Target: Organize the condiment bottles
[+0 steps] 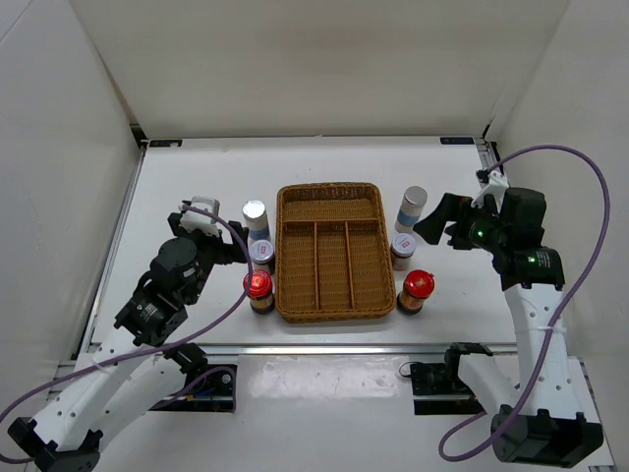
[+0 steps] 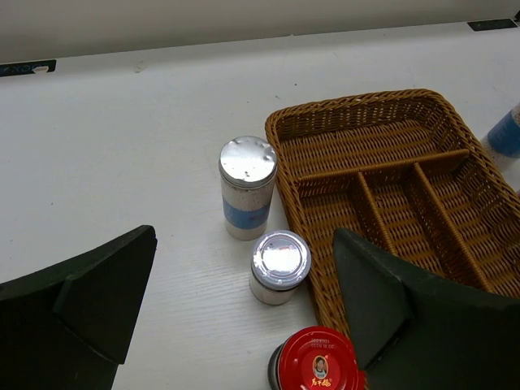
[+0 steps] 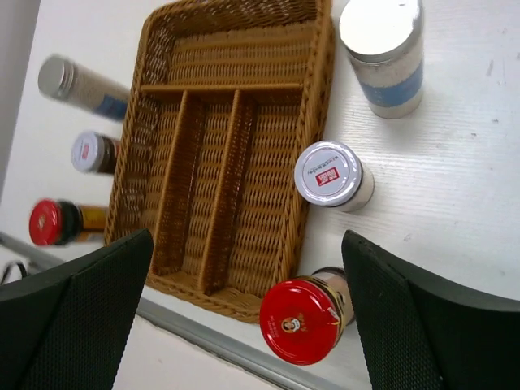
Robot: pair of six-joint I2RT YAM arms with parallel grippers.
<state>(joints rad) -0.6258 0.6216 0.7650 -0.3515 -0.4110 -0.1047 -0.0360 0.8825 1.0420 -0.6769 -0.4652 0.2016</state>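
While all six condiment bottles stood upright on the table (image 1: 197,177) and none lay in the wicker tray (image 1: 329,189), both hands hung wide open and held nothing. Left of the tray ran a column of three: a tall silver-capped bottle (image 2: 246,195) farthest, a short jar (image 2: 280,264) in the middle and a red-capped bottle (image 2: 317,361) nearest, each just beside the tray's wall. On the right stood a matching trio: a second tall bottle (image 3: 386,53), a second short jar (image 3: 333,175) and a second red-capped bottle (image 3: 301,321). The left hand (image 2: 245,244) hovered above its column. The right hand (image 3: 248,240) hovered over the tray's right edge and its trio.

The step in hand looked like the first pick. To do it well, each hand would best settle on one bottle, probably an end one, and come straight down centred over it. Neither the gaps between neighbours nor the gap to the tray wall looked generous. A finger would therefore need threading in slowly before closing. A grip on the body below the cap, kept upright and lifted clear of the rim, seemed safest.
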